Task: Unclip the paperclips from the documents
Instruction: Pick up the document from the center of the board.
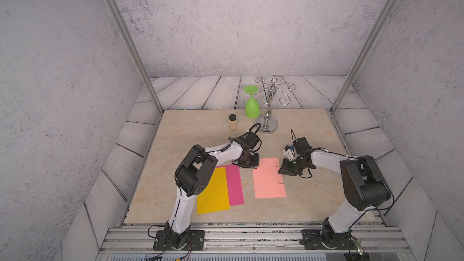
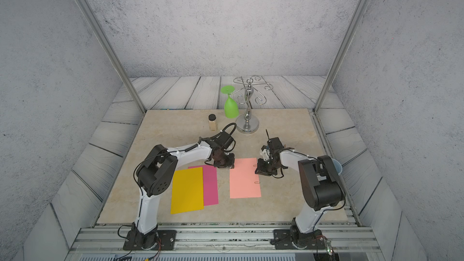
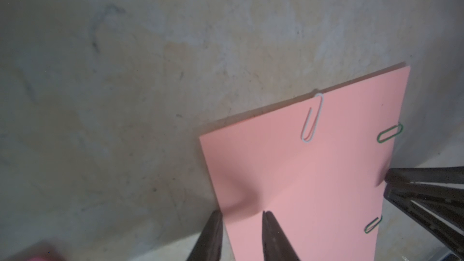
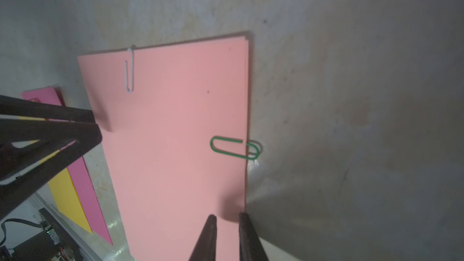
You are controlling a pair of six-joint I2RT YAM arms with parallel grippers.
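On pink document (image 4: 175,134), green paperclip (image 4: 231,153) crosswise

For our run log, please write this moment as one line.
left gripper: open, at edge of salmon pink paper sheet | right gripper: open, near green wire paperclip | white wire paperclip: clipped on short edge | nothing held

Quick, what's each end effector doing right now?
Left end effector: open, empty, at the edge of the pink paper.
Right end effector: narrowly open, empty.
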